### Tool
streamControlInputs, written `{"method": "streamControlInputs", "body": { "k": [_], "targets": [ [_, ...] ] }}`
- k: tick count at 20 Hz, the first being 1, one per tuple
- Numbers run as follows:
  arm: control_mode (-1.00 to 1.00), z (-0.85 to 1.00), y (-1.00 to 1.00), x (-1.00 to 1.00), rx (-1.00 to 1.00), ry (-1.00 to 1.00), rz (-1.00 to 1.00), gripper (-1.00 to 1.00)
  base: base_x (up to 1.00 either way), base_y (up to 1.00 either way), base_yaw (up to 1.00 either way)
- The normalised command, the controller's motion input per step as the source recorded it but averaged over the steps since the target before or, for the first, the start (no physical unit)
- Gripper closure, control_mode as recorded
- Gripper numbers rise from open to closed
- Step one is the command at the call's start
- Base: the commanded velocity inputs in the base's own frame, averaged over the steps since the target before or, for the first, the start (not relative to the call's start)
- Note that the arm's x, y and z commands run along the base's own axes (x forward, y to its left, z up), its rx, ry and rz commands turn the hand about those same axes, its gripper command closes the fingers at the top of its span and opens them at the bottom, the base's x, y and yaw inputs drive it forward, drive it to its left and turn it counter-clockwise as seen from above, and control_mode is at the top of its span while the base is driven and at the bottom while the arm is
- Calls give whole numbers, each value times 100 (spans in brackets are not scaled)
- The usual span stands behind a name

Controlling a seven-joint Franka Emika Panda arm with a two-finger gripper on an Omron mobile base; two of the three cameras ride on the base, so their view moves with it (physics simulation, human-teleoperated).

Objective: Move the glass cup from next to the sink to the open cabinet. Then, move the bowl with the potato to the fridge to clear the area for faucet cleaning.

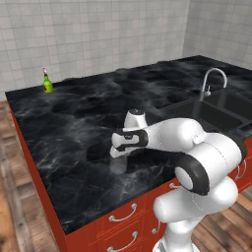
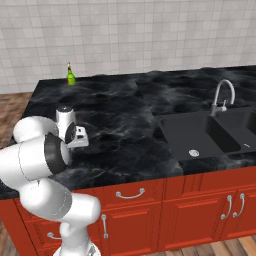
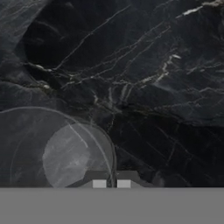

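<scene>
While a green bottle (image 1: pixel 47 84) stands far left on the dark marble tabletop (image 1: pixel 74 123), the arm folds low, its jaws pinching the near rim of the glass cup (image 3: pixel 61 148), left of the sink (image 2: pixel 200 132).

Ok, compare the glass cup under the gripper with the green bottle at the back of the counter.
The glass cup is clear and nearly colourless; the green bottle is bright green. The cup is wide and open-topped, as the hand view shows by its round rim; the bottle is slim and tapers upward. The cup sits near the counter's front edge below the gripper; the bottle stands at the far back edge. Both stand upright on the black marble counter.
</scene>
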Motion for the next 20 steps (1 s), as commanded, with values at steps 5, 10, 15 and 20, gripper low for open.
{"method": "streamControlInputs", "body": {
  "k": [5,10,15,20],
  "targets": [
    [-100,78,-12,-64,19,-19,-17,100,0,0,0],
    [-100,100,-10,-81,16,-29,-27,100,0,0,0],
    [100,80,-3,-61,11,-21,-30,100,-19,0,-11],
    [100,0,0,0,0,0,0,100,-89,0,-59]
  ]
}}
